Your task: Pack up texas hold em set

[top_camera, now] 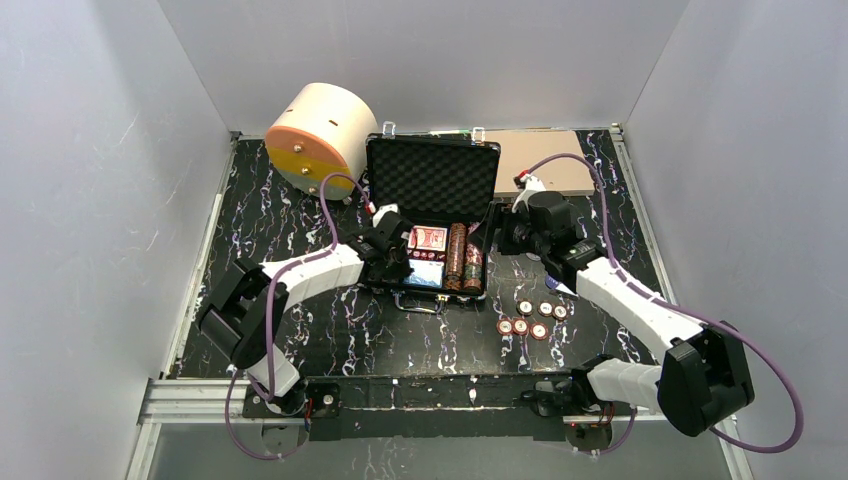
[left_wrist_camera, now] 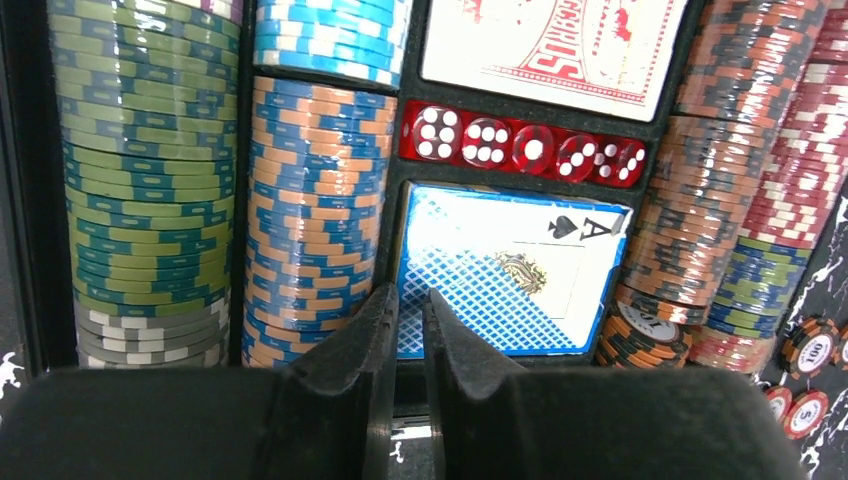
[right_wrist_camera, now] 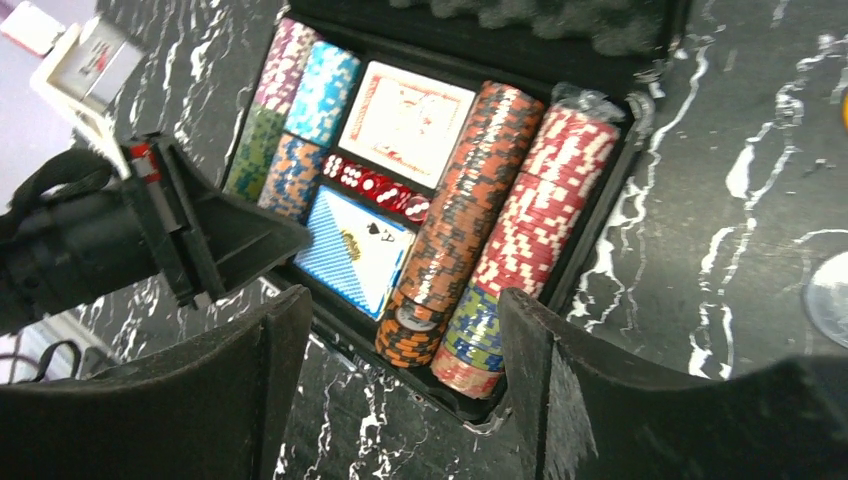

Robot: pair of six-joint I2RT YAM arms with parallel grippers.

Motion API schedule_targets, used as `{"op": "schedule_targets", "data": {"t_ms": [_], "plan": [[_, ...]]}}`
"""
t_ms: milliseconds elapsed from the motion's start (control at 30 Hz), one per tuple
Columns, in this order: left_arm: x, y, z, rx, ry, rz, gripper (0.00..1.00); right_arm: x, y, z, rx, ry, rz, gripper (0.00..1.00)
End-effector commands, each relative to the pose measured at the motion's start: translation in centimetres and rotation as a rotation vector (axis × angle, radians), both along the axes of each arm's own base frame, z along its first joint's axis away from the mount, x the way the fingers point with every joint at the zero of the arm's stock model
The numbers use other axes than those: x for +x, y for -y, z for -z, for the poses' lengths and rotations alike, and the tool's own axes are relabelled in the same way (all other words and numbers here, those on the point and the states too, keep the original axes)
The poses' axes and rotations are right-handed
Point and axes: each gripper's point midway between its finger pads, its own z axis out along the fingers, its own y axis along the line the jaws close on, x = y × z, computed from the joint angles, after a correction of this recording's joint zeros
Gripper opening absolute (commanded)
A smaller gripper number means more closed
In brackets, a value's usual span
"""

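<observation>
- Black briefcase lies open at the centre of the desk, foam-lined lid upright toward 12 o'clock.
- In the tray, striped chip rows fill the 9 and 3 o'clock sides. The middle column holds the red deck, the red dice in a row, and the blue deck.
- An ace of spades shows at the blue deck's 1 o'clock corner.
- Left claw: closed to a thin slit, nothing between the fingers, at the blue deck's 9 o'clock edge.
- Right claw: wide open, empty, at the case's 3 o'clock side.
- Loose chips on the desk, 4 o'clock of the case.
</observation>
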Motion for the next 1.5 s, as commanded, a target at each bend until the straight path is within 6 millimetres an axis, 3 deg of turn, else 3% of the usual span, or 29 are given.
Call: {"op": "schedule_targets", "data": {"t_ms": [0, 133, 267, 400, 567, 733, 1000, 1467], "plan": [[1.7, 1.2, -5.3, -0.042, 0.13, 0.03, 0.17, 1.9, 1.7, -2.5, -0.049, 0.034, 0.125, 0.79], [2.9, 1.2, -9.7, -0.03, 0.225, 0.053, 0.24, 3.0, 3.6, -3.2, -0.125, 0.031, 0.228, 0.8], [3.3, -0.8, -12.8, 0.021, 0.308, 0.02, 0.32, 3.6, 6.4, -2.4, -0.234, -0.025, 0.334, 0.81], [3.3, -3.1, -15.9, 0.037, 0.407, -0.046, 0.42, 3.8, 10.4, -0.8, -0.346, -0.096, 0.46, 0.82], [2.8, -4.4, -17.9, 0.02, 0.469, -0.083, 0.54, 2.1, 15.6, 2.0, -0.445, -0.261, 0.647, 0.88], [2.1, -4.5, -17.8, -0.004, 0.468, -0.072, 0.59, -0.2, 17.7, 5.2, -0.473, -0.405, 0.742, 0.98], [2.2, -3.4, -16.5, -0.002, 0.443, -0.013, 0.65, -3.0, 18.9, 9.8, -0.552, -0.635, 0.752, 0.99], [2.1, -3.2, -15.8, 0.009, 0.435, 0.018, 0.69, -5.9, 22.7, 12.9, -0.412, -0.797, 0.933, 0.96]]}}
